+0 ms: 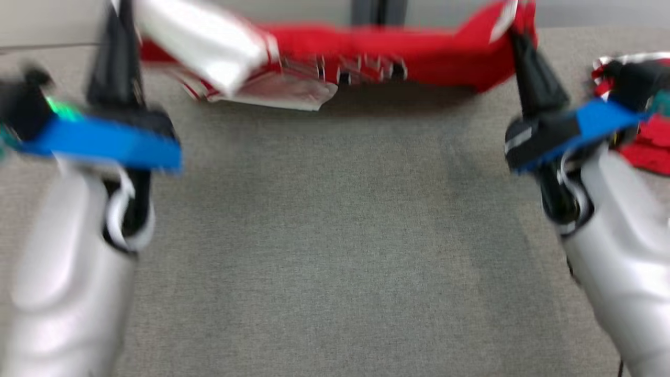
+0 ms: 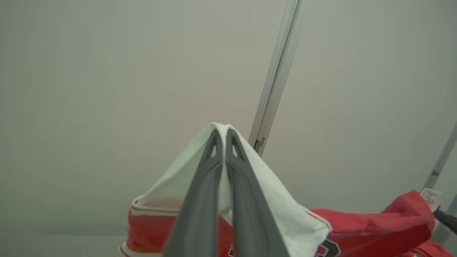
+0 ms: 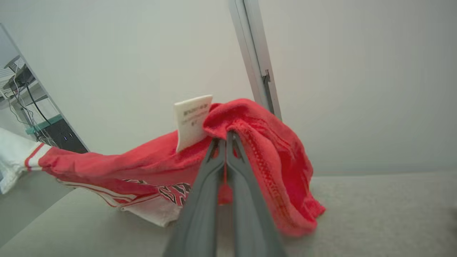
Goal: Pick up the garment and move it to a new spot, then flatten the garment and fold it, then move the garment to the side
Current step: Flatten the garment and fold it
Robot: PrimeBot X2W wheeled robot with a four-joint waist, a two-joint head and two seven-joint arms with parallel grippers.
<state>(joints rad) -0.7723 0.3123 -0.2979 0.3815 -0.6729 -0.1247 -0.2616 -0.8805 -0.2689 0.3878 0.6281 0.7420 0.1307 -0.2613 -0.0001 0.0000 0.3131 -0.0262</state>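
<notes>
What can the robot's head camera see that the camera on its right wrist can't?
Head view: both arms at once, the left gripper pinching the white end of the cloth, and another red cloth pile at the right edge.
Right wrist view: the white label sharp and close beside the pinch, a metal post behind it, and a shelf with cables far off.
Both: the red garment stretched between the arms above the grey table, with the right gripper shut on its red end.

Soft red knit garment (image 3: 271, 157), matt grey felt-like tabletop (image 1: 335, 251)
</notes>
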